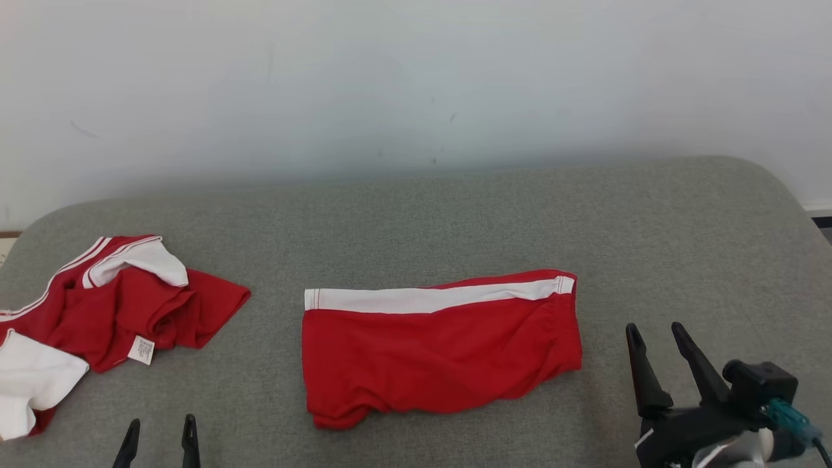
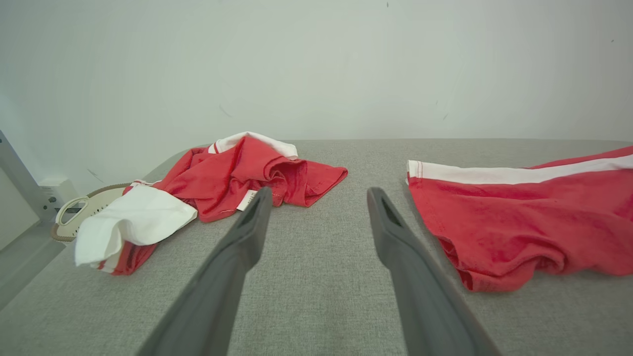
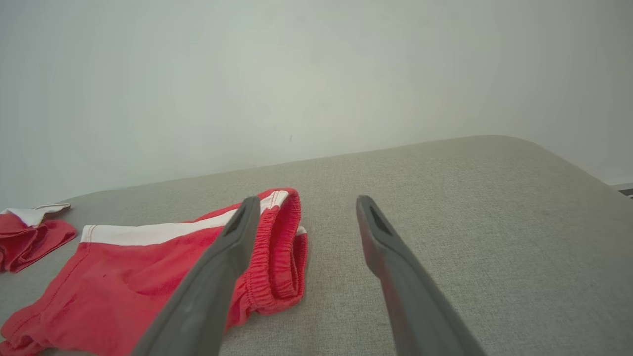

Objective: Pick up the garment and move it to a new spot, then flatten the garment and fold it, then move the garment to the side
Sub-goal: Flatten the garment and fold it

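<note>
Red shorts [image 1: 442, 351] lie folded at the centre of a grey padded surface [image 1: 455, 221], with the left gripper [image 1: 162, 420] and right gripper [image 1: 654, 326] both spread wide and empty (a crumpled red-and-white shirt [image 1: 123, 305] lies at left), so moving the shorts aside seems next, needing a pinch through all layers.

Head camera looks down on table [image 1: 455, 214]; both low wrist cameras face the wall [image 1: 390, 78], all sharing red shorts [image 1: 442, 351].

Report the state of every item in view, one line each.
Red shorts: lying flat at the centre, untouched.
Red and white garment: crumpled in a heap on the left.
Left claw: open, empty.
Right claw: open, empty.
</note>
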